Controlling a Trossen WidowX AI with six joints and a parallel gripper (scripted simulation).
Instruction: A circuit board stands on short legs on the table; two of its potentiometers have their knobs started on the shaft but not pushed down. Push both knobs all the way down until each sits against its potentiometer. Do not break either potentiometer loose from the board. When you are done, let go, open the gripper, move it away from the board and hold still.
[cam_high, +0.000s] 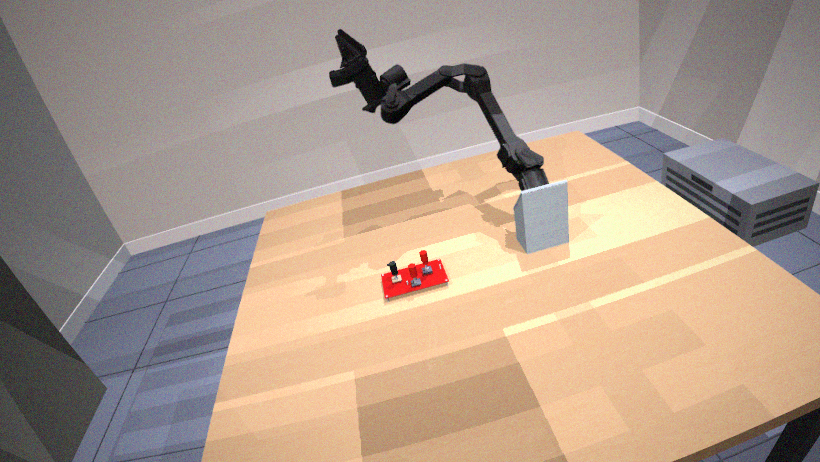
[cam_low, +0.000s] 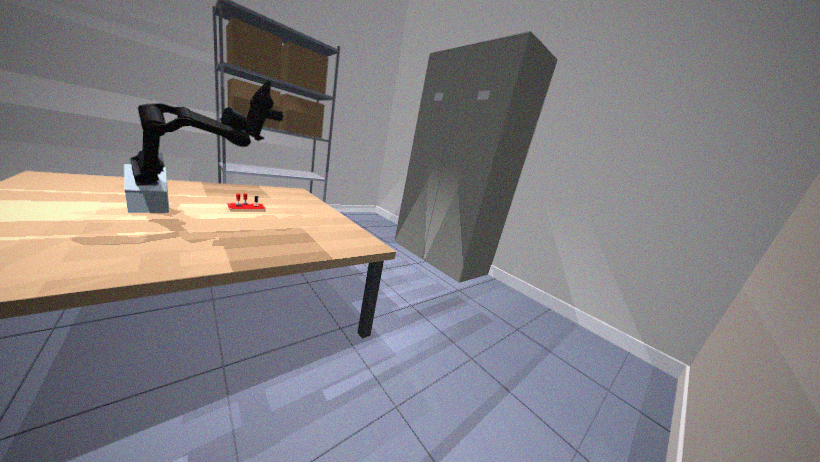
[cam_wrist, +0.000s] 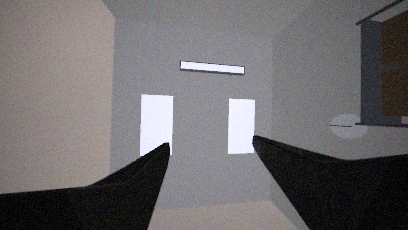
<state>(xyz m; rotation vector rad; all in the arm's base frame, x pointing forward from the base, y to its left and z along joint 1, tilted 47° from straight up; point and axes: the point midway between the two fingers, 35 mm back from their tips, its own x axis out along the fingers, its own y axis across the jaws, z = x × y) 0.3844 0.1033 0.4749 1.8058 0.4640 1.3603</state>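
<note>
The red circuit board (cam_high: 431, 280) (cam_low: 247, 207) stands on the table (cam_high: 459, 367) (cam_low: 189, 252). A black knob (cam_high: 392, 266) (cam_low: 256, 199) stands upright over a light potentiometer (cam_high: 396, 278). One red knob (cam_high: 412, 270) (cam_low: 245, 197) is above a grey potentiometer (cam_high: 415, 282); another red knob (cam_high: 423, 256) (cam_low: 238, 196) is above a second grey potentiometer (cam_high: 427, 269). The views are too small to tell how far down each knob sits. My gripper (cam_high: 339, 34) (cam_low: 266, 85) (cam_wrist: 212, 143) is open and empty, high above the board, pointing upward. The wrist view shows no board.
The arm's pale base block (cam_high: 545, 219) (cam_low: 146, 200) stands on the table beside the board. A grey cabinet (cam_low: 459, 132), a shelf rack with boxes (cam_low: 255, 48) and a grey boxy unit (cam_high: 740, 183) stand off the table.
</note>
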